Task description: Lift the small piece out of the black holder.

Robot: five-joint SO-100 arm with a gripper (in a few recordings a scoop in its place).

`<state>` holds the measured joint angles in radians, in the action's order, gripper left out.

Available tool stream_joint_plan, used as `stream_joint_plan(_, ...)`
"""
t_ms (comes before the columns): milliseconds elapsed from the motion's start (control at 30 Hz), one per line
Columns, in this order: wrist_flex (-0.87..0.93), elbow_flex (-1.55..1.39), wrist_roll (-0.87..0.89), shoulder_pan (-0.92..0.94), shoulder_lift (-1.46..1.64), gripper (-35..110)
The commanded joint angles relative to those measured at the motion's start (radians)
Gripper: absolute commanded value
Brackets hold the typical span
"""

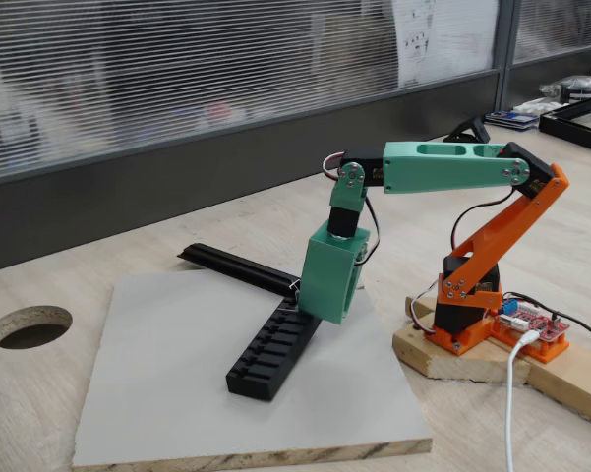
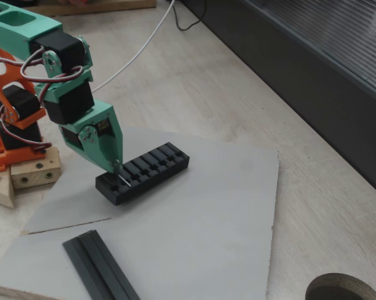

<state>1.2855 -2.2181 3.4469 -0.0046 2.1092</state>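
Hovering low over the near end of the holder (image 2: 144, 173), the gripper (image 2: 117, 167) pointed its green tip straight down at the first slots, and a thin silvery sliver, which we took to be the piece (image 2: 125, 180), showed just under that tip. The jaws were shut, but we could not tell whether they held it; the fingertips were too small and too close together in either fixed view to judge. In the other fixed view the green gripper body (image 1: 332, 275) covered the far end of the holder (image 1: 275, 349), but thin silvery metal showed beside it.

We judged the piece to be very light, stiff and thin, smooth metal that could slip sideways out of a loose pinch or twist in the slot if pulled at an angle. The best hold seemed to us to be on the part standing proud of the slot, pinched across its flat faces, with the pull going straight up.

Outward from there, the holder lay loose on a grey board (image 2: 194, 237), so we thought it might lift or drag along if the piece bound. A longer black rail (image 2: 100, 265) lay well apart on the same board, which rested on the wooden table (image 2: 213, 81).
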Motion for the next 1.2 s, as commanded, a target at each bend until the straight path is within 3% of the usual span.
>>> stream_joint_plan(0,0.021,0.021,-0.005,-0.005,0.067,2)
stream_joint_plan(1167,0.009,-0.035,-0.005,-0.006,0.008,2)
